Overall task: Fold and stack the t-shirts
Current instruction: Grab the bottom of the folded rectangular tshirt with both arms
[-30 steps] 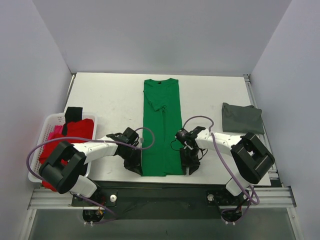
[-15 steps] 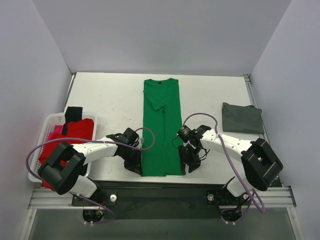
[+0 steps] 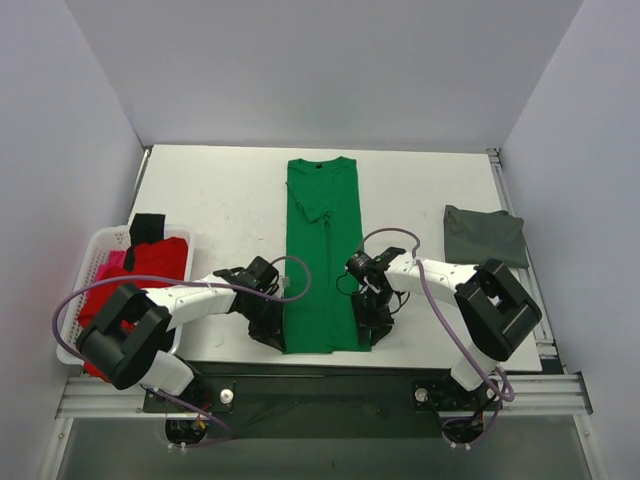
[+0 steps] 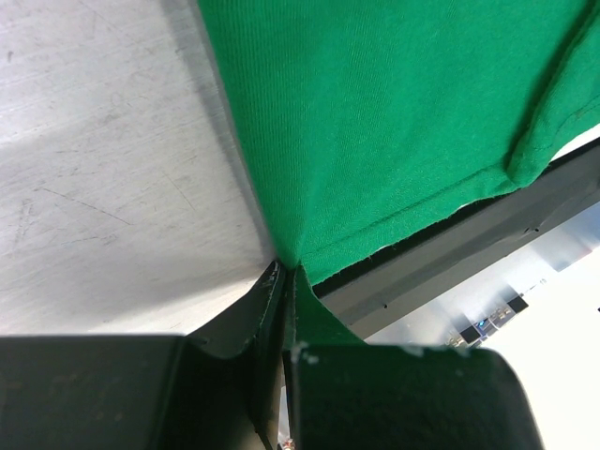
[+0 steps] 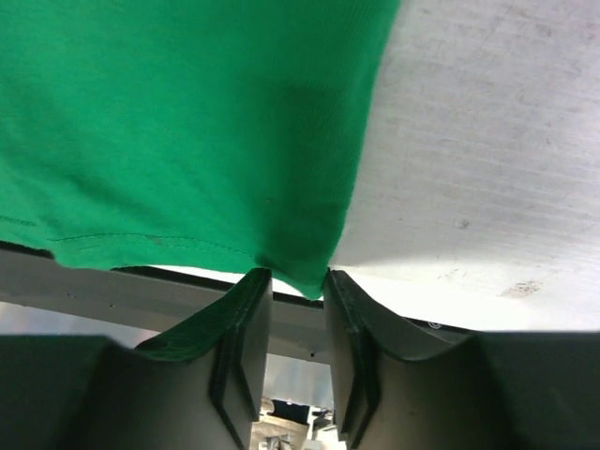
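From above, you have the green t-shirt (image 3: 323, 255) lying as a long strip down the middle of the table (image 3: 220, 200), with its collar far from both arms and its hem at the near edge, so each arm can take one hem corner. The left gripper (image 3: 272, 334) sits at the strip's left corner and the right gripper (image 3: 366, 330) at its right one. Well off to the right gripper's outer side lies a folded grey shirt (image 3: 484, 236), probably the start of the stack. Outside the left arm, a basket (image 3: 90, 262) holds red clothes (image 3: 155, 262) waiting their turn. In the left wrist view, your fingers (image 4: 225, 375) are closed tight on the hem corner, with cloth fanning away ahead of the tips; it looks a firm pinch, fit to carry the hem forward. In the right wrist view, the fingers (image 5: 244, 347) stand narrowly apart. The other corner's tip dips into the gap, with daylight showing below it. I judge it unclamped, so close before you lift.
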Controlling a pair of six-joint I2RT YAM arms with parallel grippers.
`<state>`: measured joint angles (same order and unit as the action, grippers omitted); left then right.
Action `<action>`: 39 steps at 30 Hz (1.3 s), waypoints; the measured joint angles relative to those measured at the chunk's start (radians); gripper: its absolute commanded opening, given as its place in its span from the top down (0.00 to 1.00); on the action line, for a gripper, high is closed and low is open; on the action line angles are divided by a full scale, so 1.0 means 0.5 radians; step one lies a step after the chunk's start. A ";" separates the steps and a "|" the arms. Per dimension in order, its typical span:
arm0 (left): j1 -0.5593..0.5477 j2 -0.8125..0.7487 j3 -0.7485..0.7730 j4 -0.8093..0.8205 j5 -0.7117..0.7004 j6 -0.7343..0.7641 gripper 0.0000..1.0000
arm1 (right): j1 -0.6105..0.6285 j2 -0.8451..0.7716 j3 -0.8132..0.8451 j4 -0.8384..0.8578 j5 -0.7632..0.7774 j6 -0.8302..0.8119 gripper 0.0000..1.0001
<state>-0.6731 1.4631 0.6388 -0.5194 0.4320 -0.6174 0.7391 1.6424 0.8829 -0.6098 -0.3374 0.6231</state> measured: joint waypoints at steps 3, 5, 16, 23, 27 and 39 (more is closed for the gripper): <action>-0.001 0.001 0.000 0.000 0.000 -0.001 1.00 | 0.000 0.002 -0.036 0.010 -0.001 0.000 0.76; -0.001 0.001 0.001 0.000 -0.001 -0.002 1.00 | -0.001 0.002 -0.066 0.010 -0.002 0.000 0.77; -0.001 0.008 0.004 -0.003 0.000 -0.016 1.00 | -0.014 0.002 -0.095 0.016 -0.024 -0.002 0.98; -0.008 0.009 0.005 -0.006 -0.008 -0.037 1.00 | -0.040 0.002 -0.111 0.024 -0.063 0.001 1.00; -0.021 -0.014 0.000 -0.007 -0.032 -0.054 1.00 | -0.054 -0.008 -0.133 0.036 -0.099 0.001 1.00; -0.038 -0.113 -0.036 -0.058 -0.134 -0.097 1.00 | -0.066 -0.017 -0.163 0.056 -0.184 -0.017 1.00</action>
<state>-0.6922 1.4067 0.6209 -0.5484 0.3653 -0.6659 0.7063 1.6341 0.8017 -0.5816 -0.4294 0.6147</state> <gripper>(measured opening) 0.101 0.045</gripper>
